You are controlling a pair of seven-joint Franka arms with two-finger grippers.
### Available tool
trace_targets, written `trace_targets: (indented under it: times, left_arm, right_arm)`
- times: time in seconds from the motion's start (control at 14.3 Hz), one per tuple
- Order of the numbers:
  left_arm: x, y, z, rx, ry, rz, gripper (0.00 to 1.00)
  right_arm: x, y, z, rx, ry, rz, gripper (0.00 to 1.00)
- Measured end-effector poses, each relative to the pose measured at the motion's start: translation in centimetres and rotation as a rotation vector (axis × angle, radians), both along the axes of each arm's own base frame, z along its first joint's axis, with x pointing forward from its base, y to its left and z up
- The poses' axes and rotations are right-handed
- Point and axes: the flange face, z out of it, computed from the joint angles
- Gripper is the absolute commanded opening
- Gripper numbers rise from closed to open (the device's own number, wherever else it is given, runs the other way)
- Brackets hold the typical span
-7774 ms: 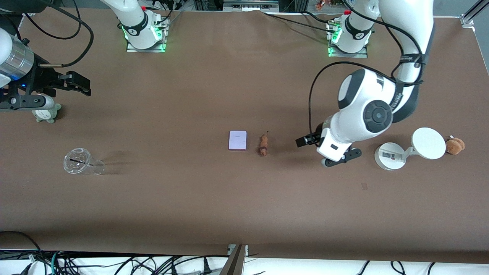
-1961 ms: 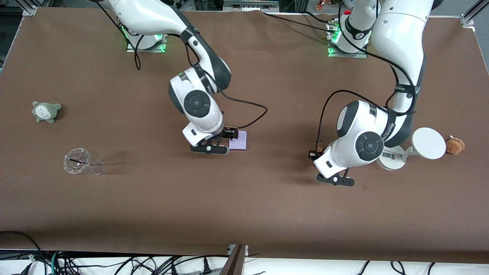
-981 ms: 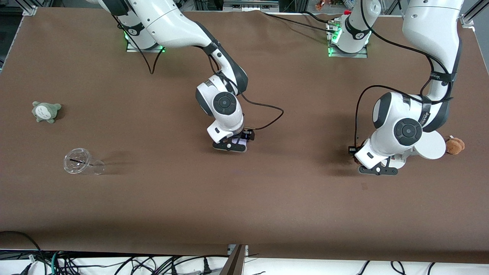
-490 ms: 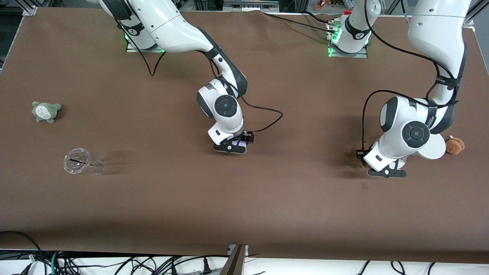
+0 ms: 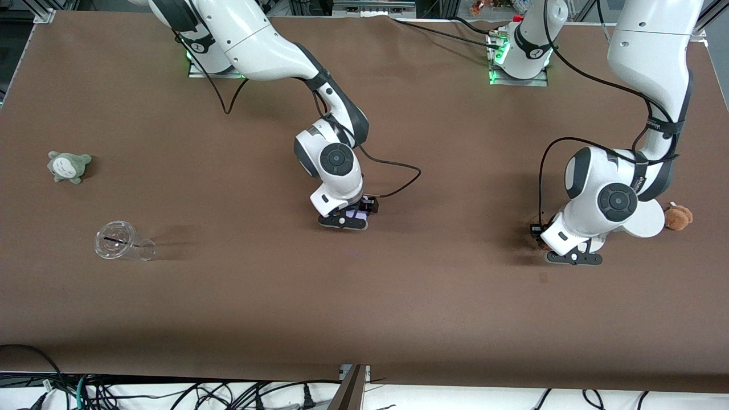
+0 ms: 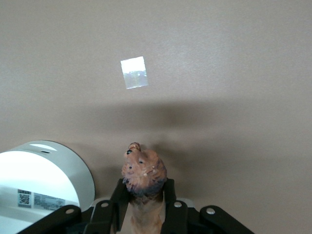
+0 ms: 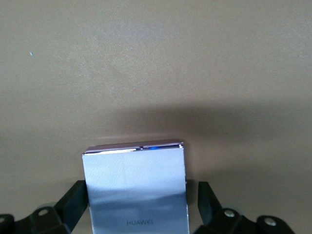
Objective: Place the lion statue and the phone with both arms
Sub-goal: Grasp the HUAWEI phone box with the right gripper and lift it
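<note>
Left claw [image 6: 145,214]: the tiny reddish-brown lion statue [image 6: 143,175] is being gripped between the closed fingers, its head pointing out past the fingertips.
Left claw position: it is being held low over the brown counter [image 5: 398,296] toward the left arm's end, just beside the white round-based stand with a disc [image 5: 646,219].
Lion statue: it is being carried in the left claw; whether it is touching the counter cannot be told.
Right claw [image 7: 136,214]: the fingers are being kept wide at either side of the flat pale lavender phone [image 7: 135,187]; whether they are pressing on it cannot be told.
Phone: it is lying near the middle of the counter, under the right claw [image 5: 350,219], and is being mostly hidden by it in the front view.
Pale square mark [image 6: 134,72]: it is showing on the counter ahead of the lion statue.
Brown plush toy [image 5: 678,216]: it is lying beside the stand's disc.
Grey-green plush toy [image 5: 68,166]: it is lying toward the right arm's end.
Clear plastic cup [image 5: 122,242]: it is standing upright, nearer the front camera than the grey-green plush toy.
</note>
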Motion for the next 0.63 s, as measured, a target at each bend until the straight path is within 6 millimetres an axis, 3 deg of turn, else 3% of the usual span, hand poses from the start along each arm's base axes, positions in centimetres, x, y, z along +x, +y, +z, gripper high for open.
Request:
trace_targets:
  times: [0.35, 0.63]
  left_arm:
    - [0.1, -1.7, 0.1, -0.02, -0.032, -0.038, 0.0]
    - [-0.1, -1.6, -0.3, -0.034, -0.055, -0.077, 0.0]
  right_arm:
    - [0.1, 0.1, -0.3, 0.01, -0.013, 0.0, 1.0]
    - [0.1, 0.1, -0.5, 0.013, -0.017, 0.0, 1.0]
